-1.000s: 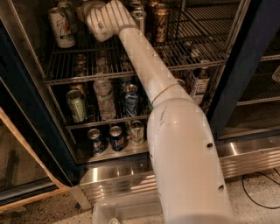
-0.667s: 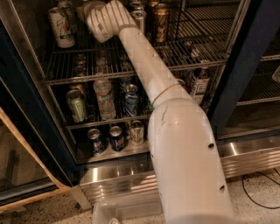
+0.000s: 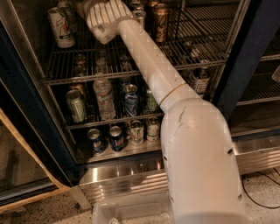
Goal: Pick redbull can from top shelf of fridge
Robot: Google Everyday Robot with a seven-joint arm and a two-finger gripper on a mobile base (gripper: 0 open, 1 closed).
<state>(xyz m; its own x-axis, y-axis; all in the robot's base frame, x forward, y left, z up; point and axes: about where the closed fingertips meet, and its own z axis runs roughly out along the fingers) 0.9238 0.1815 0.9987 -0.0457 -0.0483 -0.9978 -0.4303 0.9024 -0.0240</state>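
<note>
On the top shelf (image 3: 197, 46), the gripper (image 3: 98, 13) reached in beside the redbull can (image 3: 140, 17), presumably to take it; whether it was clenched or released could not be told.

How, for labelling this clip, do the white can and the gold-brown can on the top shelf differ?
The white can stands left of the gripper and carries coloured marks. The gold-brown can stands right of it and is darker. Both stand upright on the top shelf.

The top shelf (image 3: 210, 40) — wire rack — bears a white can (image 3: 61, 27), gold-brown can (image 3: 160, 22); end effector (image 3: 87, 8) over it.
</note>
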